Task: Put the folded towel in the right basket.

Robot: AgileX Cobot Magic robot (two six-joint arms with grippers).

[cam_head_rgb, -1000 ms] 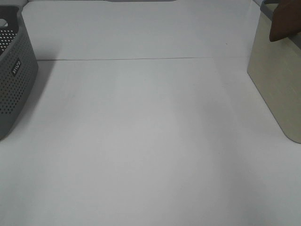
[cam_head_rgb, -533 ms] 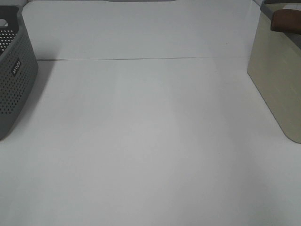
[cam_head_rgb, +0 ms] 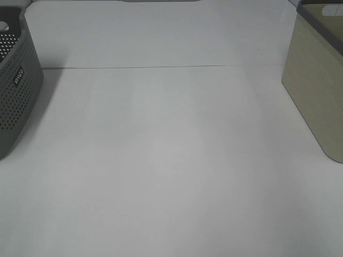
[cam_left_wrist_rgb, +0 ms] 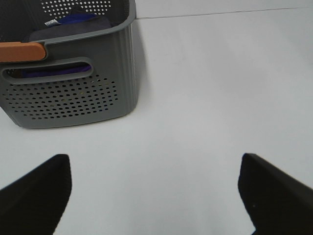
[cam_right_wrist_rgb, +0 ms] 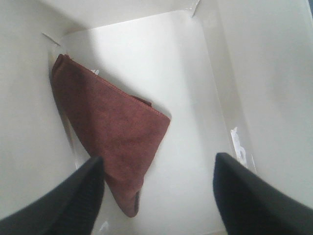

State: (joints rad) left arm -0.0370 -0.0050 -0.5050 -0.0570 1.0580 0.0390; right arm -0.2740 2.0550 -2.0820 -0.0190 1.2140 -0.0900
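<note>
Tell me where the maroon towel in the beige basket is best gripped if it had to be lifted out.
Probably the folded corner of the towel that points onto the bare floor of the basket, taken from above. The basket's walls block any sideways approach, and the towel's other edge lies against a wall. The open right gripper hangs above it.

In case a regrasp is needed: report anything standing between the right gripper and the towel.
Nothing visible does. The towel lies inside the right basket, in plain view beyond the open fingers of the right gripper.
</note>
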